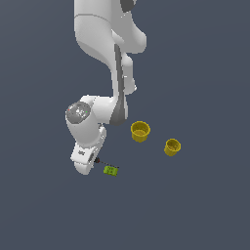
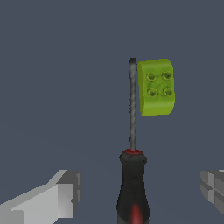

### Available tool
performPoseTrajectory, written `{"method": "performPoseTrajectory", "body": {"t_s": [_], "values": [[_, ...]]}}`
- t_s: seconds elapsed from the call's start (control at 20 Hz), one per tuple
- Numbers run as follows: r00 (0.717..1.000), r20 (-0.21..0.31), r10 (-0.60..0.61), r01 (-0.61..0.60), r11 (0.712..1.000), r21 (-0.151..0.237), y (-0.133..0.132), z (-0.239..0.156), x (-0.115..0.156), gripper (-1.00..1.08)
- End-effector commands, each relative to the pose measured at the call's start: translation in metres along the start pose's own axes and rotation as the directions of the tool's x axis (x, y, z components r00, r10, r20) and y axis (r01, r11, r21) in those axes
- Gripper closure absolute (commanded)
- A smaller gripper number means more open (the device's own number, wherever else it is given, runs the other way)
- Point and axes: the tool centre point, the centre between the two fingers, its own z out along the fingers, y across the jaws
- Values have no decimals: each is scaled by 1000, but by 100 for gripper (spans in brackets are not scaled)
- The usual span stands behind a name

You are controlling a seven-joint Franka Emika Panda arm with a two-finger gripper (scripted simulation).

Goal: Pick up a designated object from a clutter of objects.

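Now the hand (image 2: 138, 192) hangs spread wide over the screwdriver (image 2: 132, 175), the grasp not yet made.

The red-and-black handle lies between the two fingers (image 2: 57, 197), touching neither; nothing is held. The shaft runs just beside the green studded block (image 2: 156, 87). Next, I judge, comes lowering and closing on the handle, clear of the block.
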Motion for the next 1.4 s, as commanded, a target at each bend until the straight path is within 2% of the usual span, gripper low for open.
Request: {"method": "performPoseTrajectory", "body": {"t_s": [0.0,0.35,0.8,1.05,1.1,1.35], "values": [[1000,0,-12,12,1000,-1,0,2,-1,-92],[1000,0,-11,11,1000,0,0,7,-1,-92],[1000,0,-14,14,1000,-1,-1,46,-1,-92],[1000,0,-15,15,1000,-1,0,53,-1,-92],[1000,0,-15,15,1000,-1,0,53,-1,108],[1000,0,-15,15,1000,-1,0,53,-1,108]]}}
